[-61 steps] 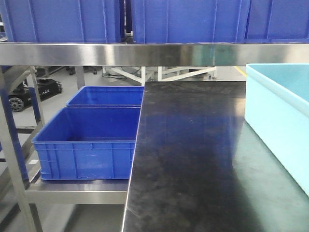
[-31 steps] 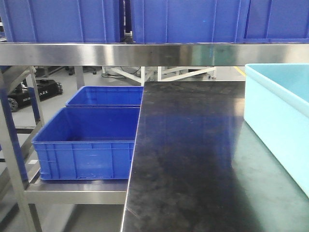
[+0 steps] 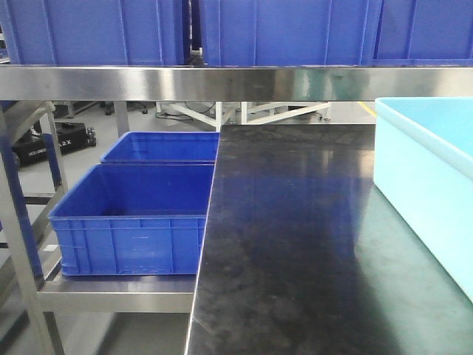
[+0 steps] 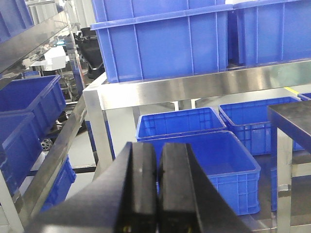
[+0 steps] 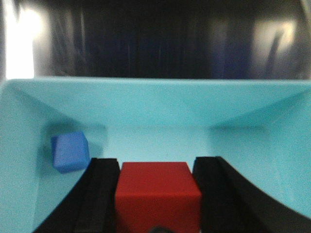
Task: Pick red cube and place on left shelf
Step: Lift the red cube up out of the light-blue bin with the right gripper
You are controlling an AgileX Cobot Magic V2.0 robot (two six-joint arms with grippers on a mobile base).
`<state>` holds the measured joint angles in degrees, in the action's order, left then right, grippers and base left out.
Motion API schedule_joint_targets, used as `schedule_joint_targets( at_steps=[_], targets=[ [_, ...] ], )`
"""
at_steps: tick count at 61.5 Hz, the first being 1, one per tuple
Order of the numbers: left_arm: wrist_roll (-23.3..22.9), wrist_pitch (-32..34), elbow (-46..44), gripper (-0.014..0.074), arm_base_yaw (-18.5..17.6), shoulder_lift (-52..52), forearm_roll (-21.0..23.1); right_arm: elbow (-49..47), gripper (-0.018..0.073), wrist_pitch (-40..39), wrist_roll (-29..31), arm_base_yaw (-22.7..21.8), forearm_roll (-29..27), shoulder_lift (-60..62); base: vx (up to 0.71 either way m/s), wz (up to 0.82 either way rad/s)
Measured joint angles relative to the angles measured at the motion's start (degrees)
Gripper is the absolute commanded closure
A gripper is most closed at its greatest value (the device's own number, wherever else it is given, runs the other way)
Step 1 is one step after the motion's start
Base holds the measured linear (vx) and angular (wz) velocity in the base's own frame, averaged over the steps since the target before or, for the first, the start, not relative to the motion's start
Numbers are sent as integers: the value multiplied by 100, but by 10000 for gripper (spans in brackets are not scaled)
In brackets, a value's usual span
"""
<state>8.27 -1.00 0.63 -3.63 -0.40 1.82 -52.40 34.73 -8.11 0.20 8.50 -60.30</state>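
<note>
The red cube (image 5: 158, 194) is up above the light blue bin (image 5: 155, 104). My right gripper (image 5: 156, 162) holds it, with a black finger pressed against each side, so it is shut on the cube. My left gripper (image 4: 158, 145) is shut with nothing between its pads. It hangs in front of the steel left shelf (image 4: 184, 85), which carries blue crates. The lower level of that shelf (image 3: 118, 296) appears at the left of the front view. Neither arm shows in the front view.
A blue cube (image 5: 70, 151) rests in the bin's left corner. The bin (image 3: 421, 170) stands at the right of the black table (image 3: 295, 237). Two open blue crates (image 3: 133, 214) fill the lower left shelf. A steel upper shelf (image 3: 222, 83) carrying more crates spans the top.
A dark cart in the background at far left has shifted. The table, bin and crates stay where they were.
</note>
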Motion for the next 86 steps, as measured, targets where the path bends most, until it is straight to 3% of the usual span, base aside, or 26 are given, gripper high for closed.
schedule_joint_targets(
  at_steps=[14,24,40,56,86],
  targets=[
    [0,0,0,491,0,0,0,0,500,-29,-8,0,-38,1468,-1,-8],
    [0,0,0,491,0,0,0,116,501,-29,-8,0,-386,2212,0,0],
    [0,0,0,491,0,0,0,1029,501,57,46,0,-679,3007,1,-5],
    [0,0,0,491,0,0,0,1637,501,26,406,0,-679,3303,0,0],
    [0,0,0,491,0,0,0,1683,501,-258,517,481,-726,3149,0,0]
  ],
)
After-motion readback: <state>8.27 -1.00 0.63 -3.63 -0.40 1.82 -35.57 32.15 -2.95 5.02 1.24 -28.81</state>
